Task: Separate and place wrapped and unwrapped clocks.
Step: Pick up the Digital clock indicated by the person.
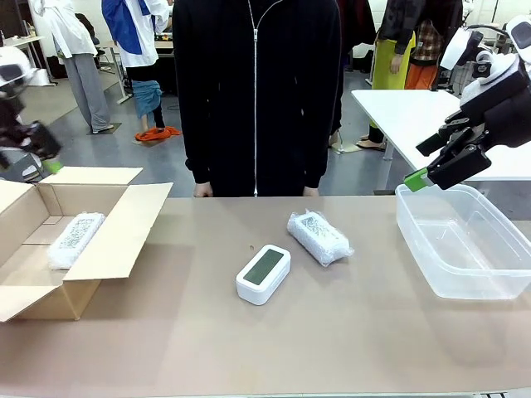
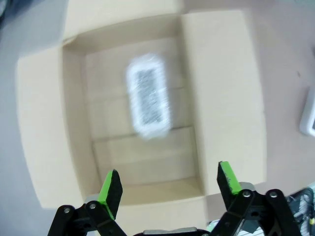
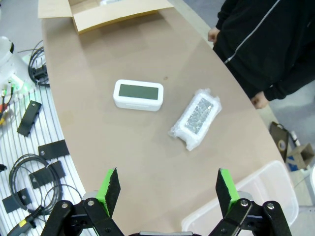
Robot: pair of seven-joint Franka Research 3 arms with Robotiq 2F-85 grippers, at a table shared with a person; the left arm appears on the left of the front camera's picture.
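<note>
**Legible text, labels and numbers: none can be read in any view.**
The unwrapped clock point(image 1: 263, 274) on the worktop point(image 1: 332, 332) shows a plain grey-green screen. On the wrapped clock point(image 1: 319, 237) lying near it, the dark patch under the crinkly film is speckled and too small to read. The second wrapped clock point(image 1: 76, 239) has a similar patch, blurred in the left wrist view. It lies in the cardboard box point(image 1: 116, 240), whose flaps are plain brown. The small dark plates beside the worktop in the right wrist view are too small to tell any print.
</note>
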